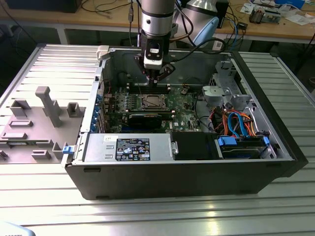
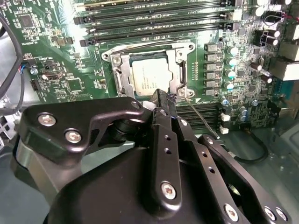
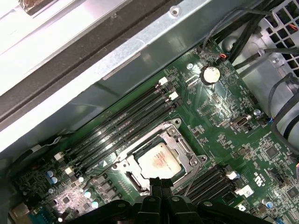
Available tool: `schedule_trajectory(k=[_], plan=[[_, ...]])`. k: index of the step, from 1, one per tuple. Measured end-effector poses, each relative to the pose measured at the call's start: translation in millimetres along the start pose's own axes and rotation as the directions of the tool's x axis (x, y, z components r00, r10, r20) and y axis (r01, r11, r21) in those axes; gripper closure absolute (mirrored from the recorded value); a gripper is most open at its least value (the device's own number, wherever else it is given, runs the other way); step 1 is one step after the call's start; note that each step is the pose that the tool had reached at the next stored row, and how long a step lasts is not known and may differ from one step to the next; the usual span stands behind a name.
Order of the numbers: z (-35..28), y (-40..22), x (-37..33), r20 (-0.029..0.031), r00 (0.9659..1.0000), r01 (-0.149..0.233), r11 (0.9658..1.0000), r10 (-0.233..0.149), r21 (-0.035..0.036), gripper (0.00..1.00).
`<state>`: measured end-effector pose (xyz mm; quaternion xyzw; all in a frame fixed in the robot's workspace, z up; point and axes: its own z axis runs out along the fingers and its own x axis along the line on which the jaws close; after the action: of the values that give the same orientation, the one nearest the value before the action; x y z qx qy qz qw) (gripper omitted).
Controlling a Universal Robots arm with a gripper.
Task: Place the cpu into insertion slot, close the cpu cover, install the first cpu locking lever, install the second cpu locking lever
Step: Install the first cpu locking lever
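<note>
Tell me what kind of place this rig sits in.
Likely a lab or workshop bench: an open computer case on a ribbed metal table, cluttered wooden benches behind, and grey fixtures alongside.

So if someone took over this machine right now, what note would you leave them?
Gripper: fingers shut, nothing seen between them, tip in the air above the insertion slot.
Cpu: lying in the slot.
Cpu cover: appears to be down over the cpu.
Left: one thin wire lever slants away beside the slot, apparently unlatched. I cannot tell the other lever's state.
</note>
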<state>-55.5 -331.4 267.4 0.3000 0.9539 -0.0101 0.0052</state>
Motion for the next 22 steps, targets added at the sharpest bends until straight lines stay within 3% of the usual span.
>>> schedule_trajectory(k=[9,22], plan=[[0.0,0.0,0.0,0.0014,0.9965,0.083,0.9965,-0.083,-0.0013,0.89],[0.0,0.0,0.0,0.0032,0.9835,0.181,0.9835,-0.181,-0.0026,0.89]])
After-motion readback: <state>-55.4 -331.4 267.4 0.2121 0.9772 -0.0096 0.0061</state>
